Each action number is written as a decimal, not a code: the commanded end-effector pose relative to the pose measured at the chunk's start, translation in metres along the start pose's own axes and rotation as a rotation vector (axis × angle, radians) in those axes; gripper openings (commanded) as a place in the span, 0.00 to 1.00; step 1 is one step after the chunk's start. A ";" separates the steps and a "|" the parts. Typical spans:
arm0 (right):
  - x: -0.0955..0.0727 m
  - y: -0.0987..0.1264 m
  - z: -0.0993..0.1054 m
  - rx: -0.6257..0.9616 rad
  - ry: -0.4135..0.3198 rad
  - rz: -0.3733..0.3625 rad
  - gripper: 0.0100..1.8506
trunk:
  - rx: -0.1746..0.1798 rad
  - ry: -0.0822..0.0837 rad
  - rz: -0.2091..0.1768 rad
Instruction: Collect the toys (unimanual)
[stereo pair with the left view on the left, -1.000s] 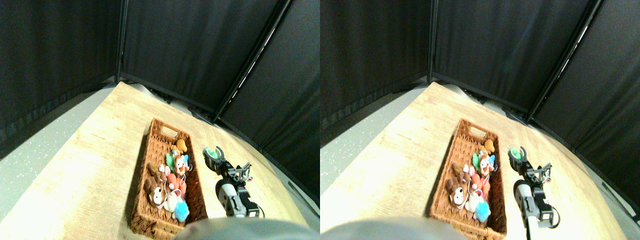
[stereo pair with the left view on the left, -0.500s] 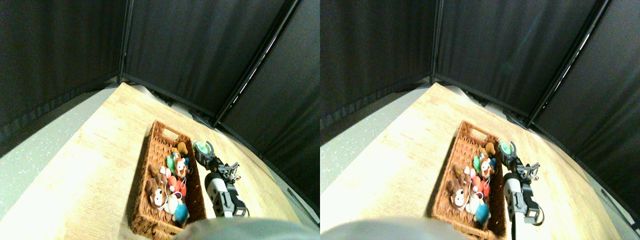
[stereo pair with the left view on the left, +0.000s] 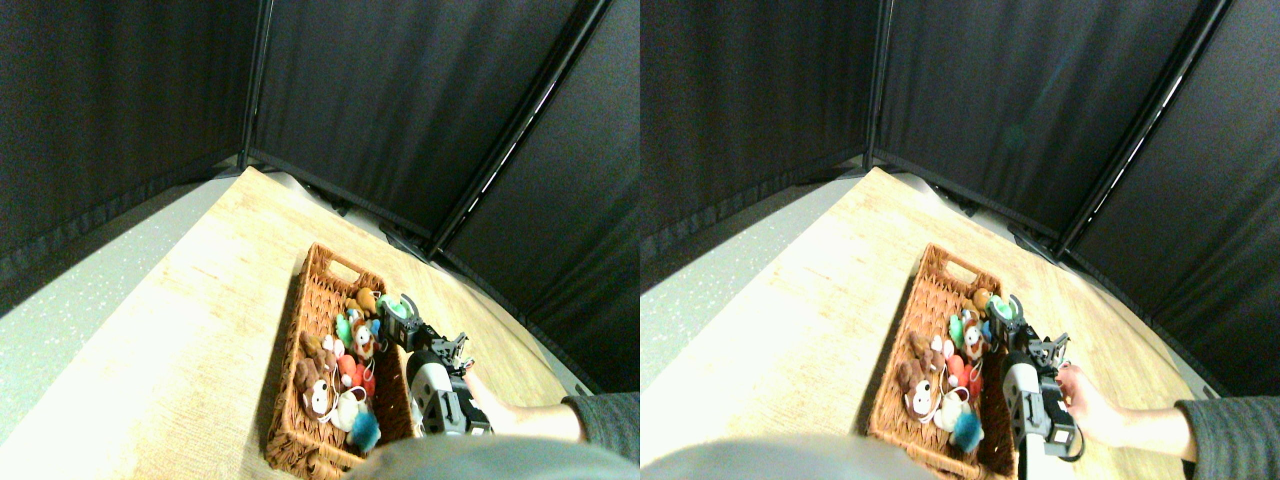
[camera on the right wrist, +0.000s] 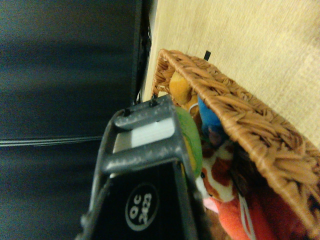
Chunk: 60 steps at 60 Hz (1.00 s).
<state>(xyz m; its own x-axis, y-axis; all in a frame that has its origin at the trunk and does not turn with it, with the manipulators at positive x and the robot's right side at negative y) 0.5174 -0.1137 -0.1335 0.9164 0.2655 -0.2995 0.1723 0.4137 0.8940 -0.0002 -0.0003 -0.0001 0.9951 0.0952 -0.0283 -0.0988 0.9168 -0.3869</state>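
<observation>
The long brown wicker basket (stereo pair with the left view on the left: 325, 262) lies on the wooden table and holds several toys (stereo pair with the left view on the left: 345, 350): brown-white, red, orange, green and blue plush figures with white cords. My right gripper (stereo pair with the left view on the left: 401, 309) hangs over the basket's right rim, shut on a small green toy (stereo pair with the left view on the left: 403, 305). In the wrist view the dark jaw frame (camera on the right wrist: 142, 145) covers most of the green toy (camera on the right wrist: 194, 142). Beyond it lie an orange toy (camera on the right wrist: 180, 87), a blue one (camera on the right wrist: 210, 122) and a red-orange one (camera on the right wrist: 235, 220) inside the woven rim (camera on the right wrist: 250, 120).
A person's hand (stereo pair with the left view on the left: 482, 393) in a grey sleeve (stereo pair with the left view on the left: 605, 415) reaches in from the lower right and sits against my arm (stereo pair with the left view on the left: 440, 395). Black curtain panels (stereo pair with the left view on the left: 400, 100) close off the table's far and right sides. Pale table surface (stereo pair with the left view on the left: 200, 300) spreads left of the basket.
My gripper has carried the green toy left, from beside the basket to over its right rim. A person's hand has come in at the lower right by my arm.
</observation>
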 end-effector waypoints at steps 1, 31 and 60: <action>-0.002 0.007 0.002 -0.022 -0.011 -0.014 0.23 | -0.046 0.001 0.022; -0.002 0.009 0.042 -0.046 -0.166 -0.005 0.42 | 0.004 0.011 -0.017; -0.035 -0.018 0.114 -0.078 -0.347 0.053 0.41 | 0.090 0.046 -0.067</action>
<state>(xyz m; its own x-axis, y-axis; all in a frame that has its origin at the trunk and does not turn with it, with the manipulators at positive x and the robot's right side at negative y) 0.5294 -0.1971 -0.1104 0.9790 -0.0313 -0.2014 0.1923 0.4690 0.8620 -0.0003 -0.0042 -0.0028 0.9985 0.0333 -0.0429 -0.0455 0.9446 -0.3251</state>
